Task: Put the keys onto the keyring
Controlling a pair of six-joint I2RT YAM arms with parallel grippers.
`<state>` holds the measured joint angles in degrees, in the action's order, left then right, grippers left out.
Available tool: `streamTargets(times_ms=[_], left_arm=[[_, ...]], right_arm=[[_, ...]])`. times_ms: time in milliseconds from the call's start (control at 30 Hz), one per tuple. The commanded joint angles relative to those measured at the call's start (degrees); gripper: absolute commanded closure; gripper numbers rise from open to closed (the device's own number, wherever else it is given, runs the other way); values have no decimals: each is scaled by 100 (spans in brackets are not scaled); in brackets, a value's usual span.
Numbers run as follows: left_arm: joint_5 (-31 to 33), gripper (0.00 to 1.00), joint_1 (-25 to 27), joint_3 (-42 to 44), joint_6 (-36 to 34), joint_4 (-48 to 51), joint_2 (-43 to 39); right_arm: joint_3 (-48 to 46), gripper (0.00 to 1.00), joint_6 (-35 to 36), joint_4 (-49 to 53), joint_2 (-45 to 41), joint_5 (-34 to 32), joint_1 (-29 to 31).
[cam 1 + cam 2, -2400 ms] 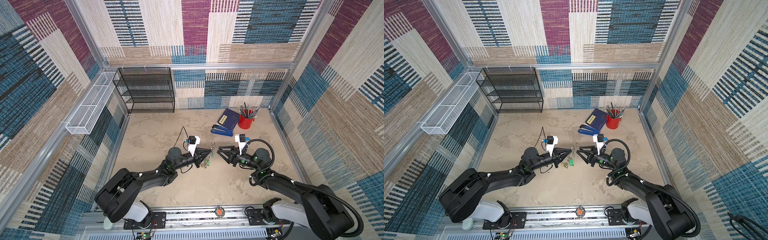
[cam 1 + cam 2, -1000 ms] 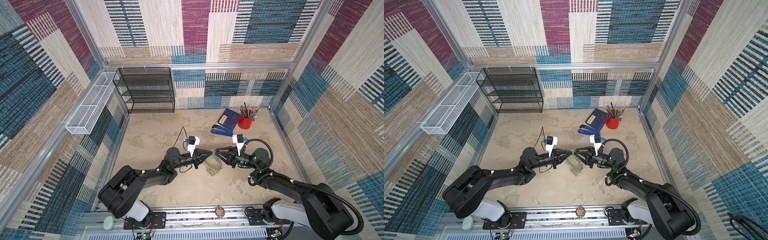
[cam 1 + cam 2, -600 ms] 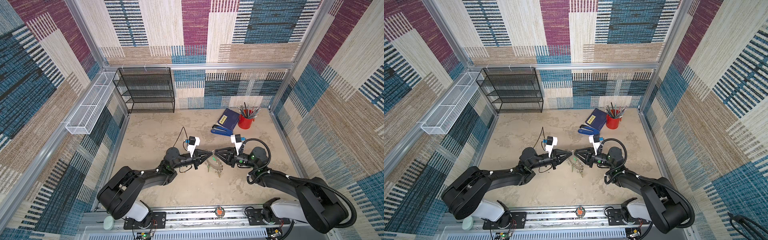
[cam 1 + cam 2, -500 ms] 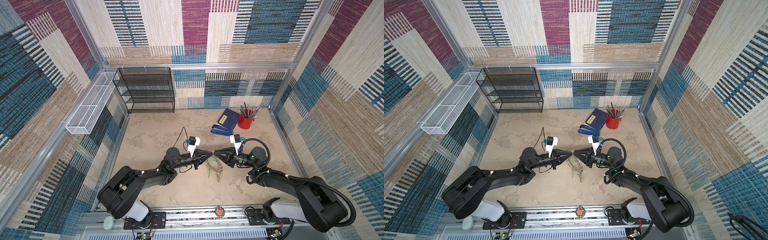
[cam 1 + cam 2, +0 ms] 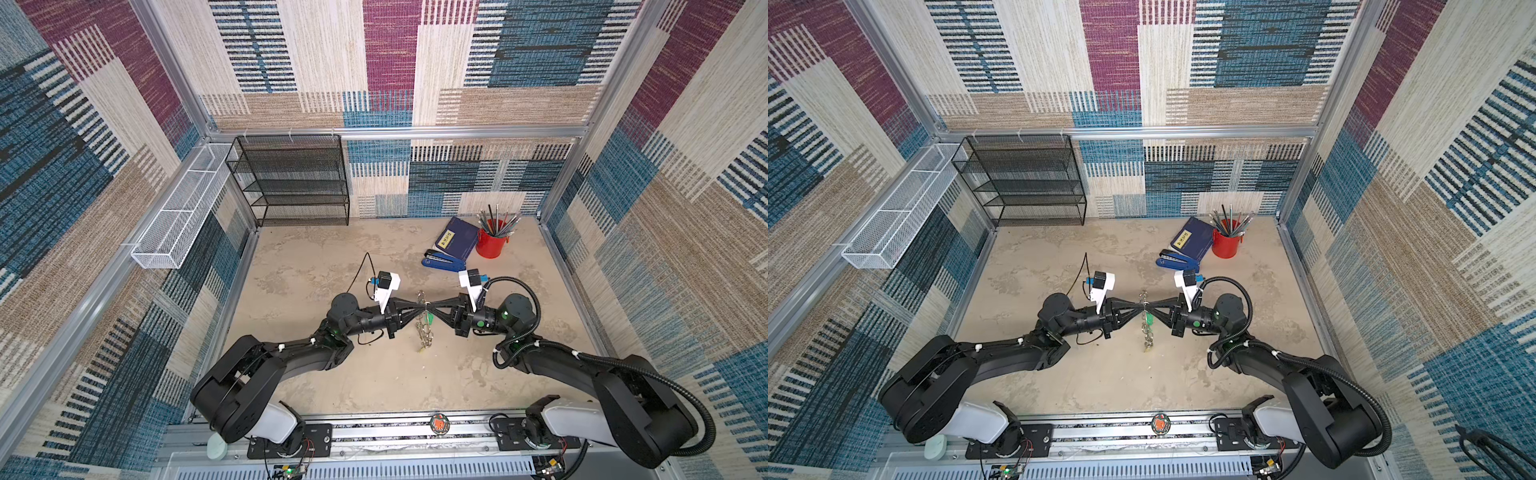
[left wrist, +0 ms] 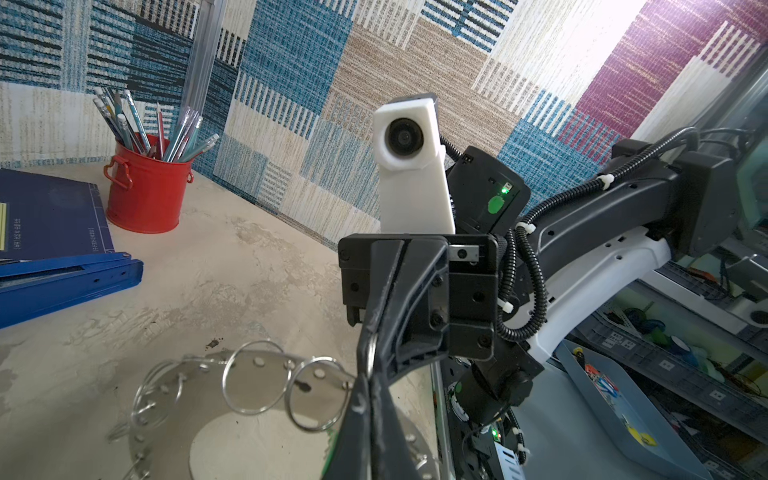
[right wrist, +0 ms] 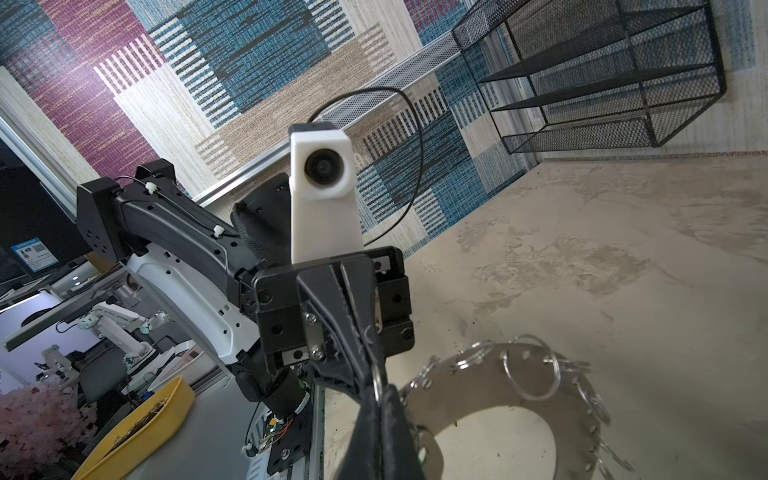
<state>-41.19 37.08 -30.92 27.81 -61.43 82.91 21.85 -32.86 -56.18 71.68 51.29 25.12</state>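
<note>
The keyring (image 5: 423, 330) hangs edge-on in both top views, lifted between two arms that meet tip to tip at its upper rim.

- The right gripper (image 5: 429, 308) has its jaws fully closed on a split ring at the keyring's rim.
- The left gripper (image 5: 420, 308) has its jaws nearly together at the same spot. I cannot tell whether it grips or only touches, because both arms' fingers cover the contact in each wrist view.
- The keys (image 5: 429, 319) dangle off the keyring. The green tag (image 5: 1149, 319) sits just under the tips and the yellow tag (image 5: 423, 350) at its lowest end, near the tabletop (image 5: 374, 374); contact there is unclear.

Surroundings:
- A blue stapler (image 5: 444, 261) lies behind the keyring on the right arm's side. It is the nearest object, but well apart.
- A navy notebook (image 5: 457, 239) and a red pencil cup (image 5: 491, 245) sit farther behind the keyring.
- A black mesh shelf (image 5: 291, 183) stands far behind the keyring on the left arm's side.
- A white wire basket (image 5: 183, 208) is the farthest thing from the keyring.
</note>
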Motion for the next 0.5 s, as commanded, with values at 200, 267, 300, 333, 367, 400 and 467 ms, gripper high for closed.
streamTargets(times_ms=[200, 267, 300, 333, 367, 400, 467], left_arm=[[567, 66, -96, -636, -1595, 4227, -1598], [629, 64, -98, -996, -2049, 5210, -1822], [596, 63, -96, -1222, -2293, 5723, -1895], [533, 61, -100, -1432, -2551, 6107, -1934], [491, 60, -97, -1648, -2772, 6554, -1946], [489, 60, -96, -1900, -2986, 7067, -1930], [458, 60, -96, -2281, -3365, 7782, -1889]], right_arm=[[250, 100, 732, 1061, -402, -587, 171], [295, 100, 882, 1231, -464, -673, 250], [332, 100, 981, 1359, -500, -738, 305], [356, 100, 1041, 1435, -522, -777, 342], [362, 100, 1071, 1463, -547, -778, 369], [364, 100, 1081, 1461, -564, -751, 388], [365, 100, 1117, 1446, -600, -678, 414]])
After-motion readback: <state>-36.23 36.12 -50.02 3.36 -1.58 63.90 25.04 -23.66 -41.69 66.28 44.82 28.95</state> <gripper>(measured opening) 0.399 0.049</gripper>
